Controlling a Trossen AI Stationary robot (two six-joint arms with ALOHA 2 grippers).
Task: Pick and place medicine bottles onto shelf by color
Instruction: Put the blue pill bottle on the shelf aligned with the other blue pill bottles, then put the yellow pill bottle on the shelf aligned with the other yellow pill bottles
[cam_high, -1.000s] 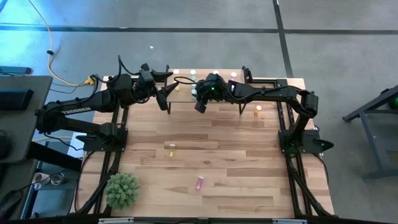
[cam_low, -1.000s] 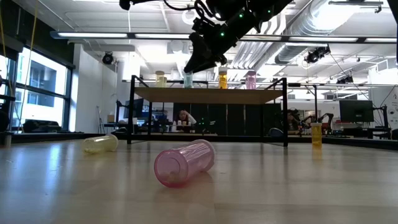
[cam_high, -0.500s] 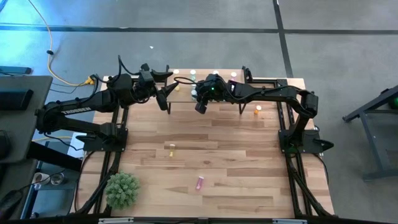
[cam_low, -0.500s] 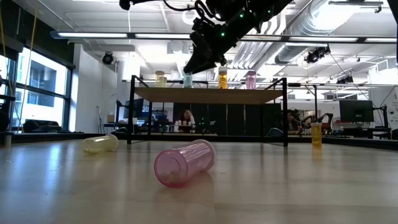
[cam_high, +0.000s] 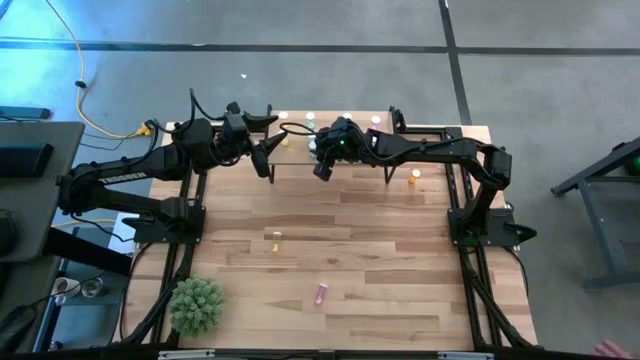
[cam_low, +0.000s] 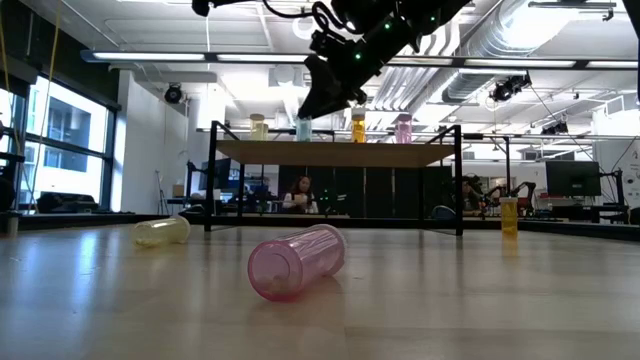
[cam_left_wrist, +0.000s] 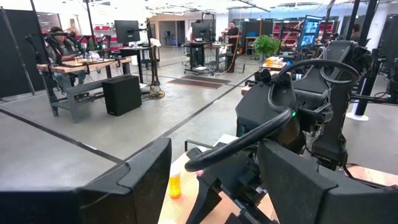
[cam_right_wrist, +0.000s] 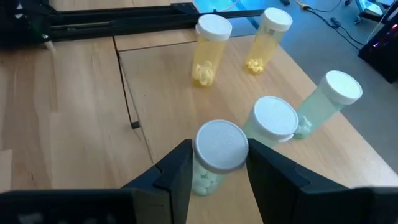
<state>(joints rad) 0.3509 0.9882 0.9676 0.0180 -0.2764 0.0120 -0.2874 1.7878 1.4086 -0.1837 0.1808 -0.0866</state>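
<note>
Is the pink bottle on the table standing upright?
No, the pink bottle lies on its side on the table, its end toward the low camera.

Green bottles (cam_right_wrist: 276, 121) in a row on shelf (cam_right_wrist: 168, 112)

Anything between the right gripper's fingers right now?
Yes. In the right wrist view a green bottle with a white cap sits between the right gripper's fingers, over the shelf, beside two more green bottles.
</note>
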